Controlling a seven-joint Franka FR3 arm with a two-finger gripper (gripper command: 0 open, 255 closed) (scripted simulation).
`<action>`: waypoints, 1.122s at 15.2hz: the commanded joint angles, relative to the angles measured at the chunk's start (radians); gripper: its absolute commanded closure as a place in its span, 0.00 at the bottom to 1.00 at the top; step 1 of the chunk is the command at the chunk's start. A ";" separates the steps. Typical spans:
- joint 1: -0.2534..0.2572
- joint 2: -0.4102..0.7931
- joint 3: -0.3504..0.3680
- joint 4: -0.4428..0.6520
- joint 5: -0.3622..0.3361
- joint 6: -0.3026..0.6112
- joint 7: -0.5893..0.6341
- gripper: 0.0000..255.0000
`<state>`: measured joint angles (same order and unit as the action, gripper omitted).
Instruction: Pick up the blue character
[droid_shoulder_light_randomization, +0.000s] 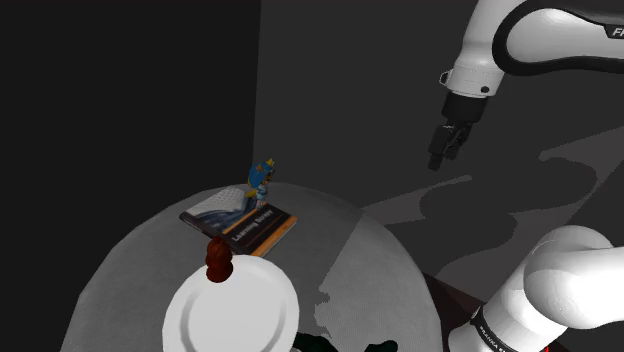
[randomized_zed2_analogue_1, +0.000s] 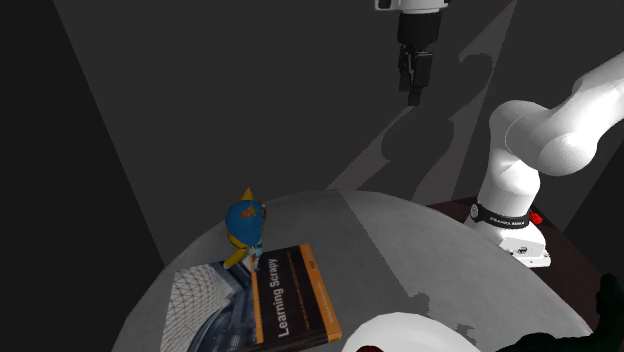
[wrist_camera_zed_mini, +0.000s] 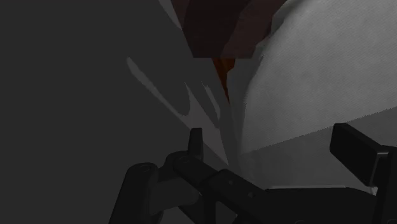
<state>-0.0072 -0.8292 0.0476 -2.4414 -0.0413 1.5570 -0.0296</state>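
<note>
Round grey desk (droid_shoulder_light_randomization: 380, 290): low, well apart from the hand (droid_shoulder_light_randomization: 440, 158). On it, farther from the hand: book (randomized_zed2_analogue_1: 295, 300) titled "Learning Scrapy"; white plate (droid_shoulder_light_randomization: 232, 315); dark red figure (droid_shoulder_light_randomization: 218, 260) at the plate's rim.

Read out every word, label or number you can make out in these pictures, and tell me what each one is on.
"Learning Scrapy": on the cover of the book, running along its dark band.
Smaller line beside that title: too small to read.
White print on the arm's black base ring: too small to read.
Lettering on the arm's upper link: cut off at the picture's edge, unreadable.
</note>
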 joint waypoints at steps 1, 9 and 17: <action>0.000 0.000 0.000 0.000 0.000 0.000 0.000 0.00; 0.039 0.284 0.108 0.170 0.088 0.074 0.114 0.00; 0.068 0.583 0.200 0.409 0.119 0.101 0.225 0.00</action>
<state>0.0572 -0.2792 0.2381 -2.0551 0.0753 1.6521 0.1834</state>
